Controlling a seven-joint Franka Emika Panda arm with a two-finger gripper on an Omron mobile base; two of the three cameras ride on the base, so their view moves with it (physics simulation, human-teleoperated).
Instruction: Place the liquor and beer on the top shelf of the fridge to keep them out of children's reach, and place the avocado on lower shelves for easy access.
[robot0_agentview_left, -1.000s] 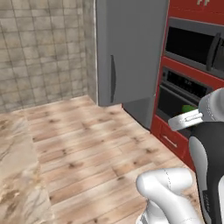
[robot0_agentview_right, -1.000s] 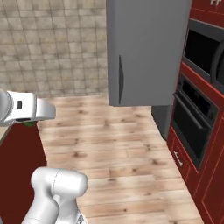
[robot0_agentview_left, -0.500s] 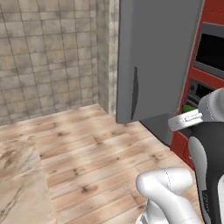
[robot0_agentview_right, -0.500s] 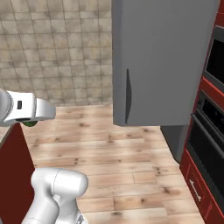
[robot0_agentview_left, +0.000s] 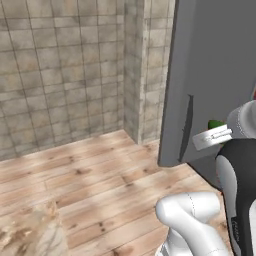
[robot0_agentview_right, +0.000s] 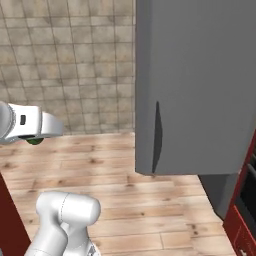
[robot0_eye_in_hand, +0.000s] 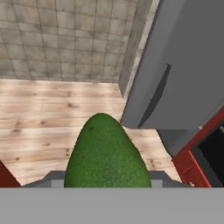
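The grey fridge (robot0_agentview_right: 200, 85) stands open at the right, a dark handle (robot0_agentview_right: 157, 135) on its door. At the left, the avocado (robot0_agentview_right: 34, 141) peeks out green under the white arm.

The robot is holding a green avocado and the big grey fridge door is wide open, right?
Yes, that's right. The gripper does hold the green avocado, and the grey fridge door is wide open. The right base view shows its flat front swung out, with the dark handle along its edge and no shelves visible.
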